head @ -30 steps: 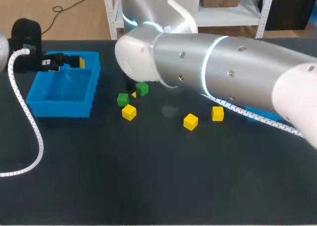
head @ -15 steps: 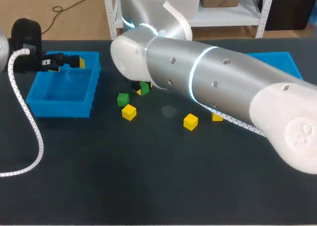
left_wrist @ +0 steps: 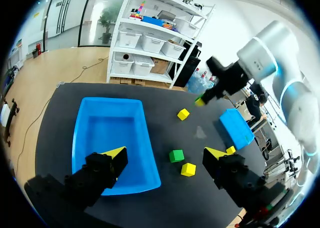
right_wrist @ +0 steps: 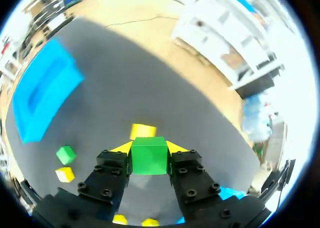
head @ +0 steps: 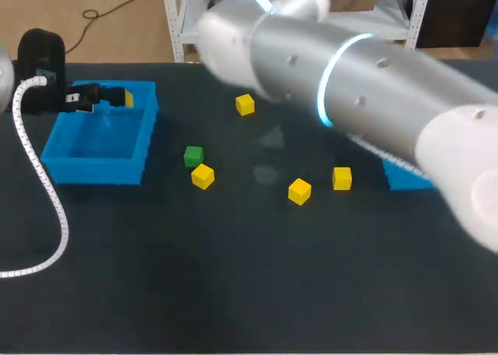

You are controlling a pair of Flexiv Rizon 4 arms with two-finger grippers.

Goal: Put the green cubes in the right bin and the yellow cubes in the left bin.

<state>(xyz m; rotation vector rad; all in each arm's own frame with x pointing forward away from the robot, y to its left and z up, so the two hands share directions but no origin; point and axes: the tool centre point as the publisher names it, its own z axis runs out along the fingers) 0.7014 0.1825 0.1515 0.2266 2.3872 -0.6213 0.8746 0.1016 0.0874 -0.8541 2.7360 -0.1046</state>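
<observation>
My right gripper (right_wrist: 148,157) is shut on a green cube (right_wrist: 148,155) and holds it up above the table; the left wrist view shows it in the air (left_wrist: 201,102). In the head view my right arm (head: 350,75) hides that gripper. A second green cube (head: 193,156) lies near the left blue bin (head: 101,145). Several yellow cubes lie about: one at the back (head: 245,104), one beside the green cube (head: 203,175), two in the middle (head: 299,190) (head: 341,177). My left gripper (head: 101,98) hangs open and empty over the left bin's far rim.
The right blue bin (head: 408,176) shows only partly under my right arm; the left wrist view has it beyond the cubes (left_wrist: 236,128). A white corrugated cable (head: 39,176) runs down the table's left side.
My right gripper has shut on the green cube and lifted it off the table, the arm swinging up and back. That uncovered the yellow cube at the back. The left arm has kept still.
</observation>
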